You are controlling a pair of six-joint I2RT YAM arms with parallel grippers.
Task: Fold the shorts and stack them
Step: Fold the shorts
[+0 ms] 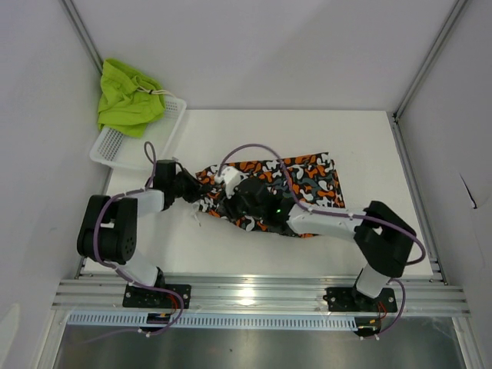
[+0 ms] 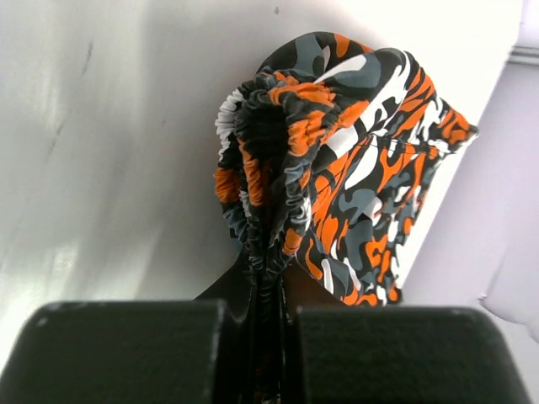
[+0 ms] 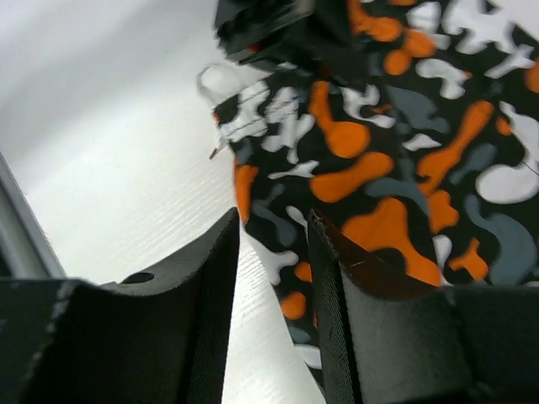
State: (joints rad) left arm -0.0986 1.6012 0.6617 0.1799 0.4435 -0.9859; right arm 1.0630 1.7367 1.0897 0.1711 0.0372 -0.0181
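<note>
The camo shorts (image 1: 307,178) lie spread on the white table, bunched at their left end. My left gripper (image 1: 194,190) is shut on the gathered elastic waistband there; in the left wrist view the camo shorts (image 2: 345,168) hang from my left gripper (image 2: 268,282). My right gripper (image 1: 233,206) is low over the shorts' near-left edge. In the right wrist view it (image 3: 271,252) is open, with the edge of the camo fabric (image 3: 387,160) and bare table between its fingers. The lime green shorts (image 1: 127,96) lie crumpled on the far end of the basket.
The white mesh basket (image 1: 165,127) stands at the table's back left corner, just beyond the left arm. Grey walls close in the table on three sides. An aluminium rail (image 1: 254,294) runs along the near edge.
</note>
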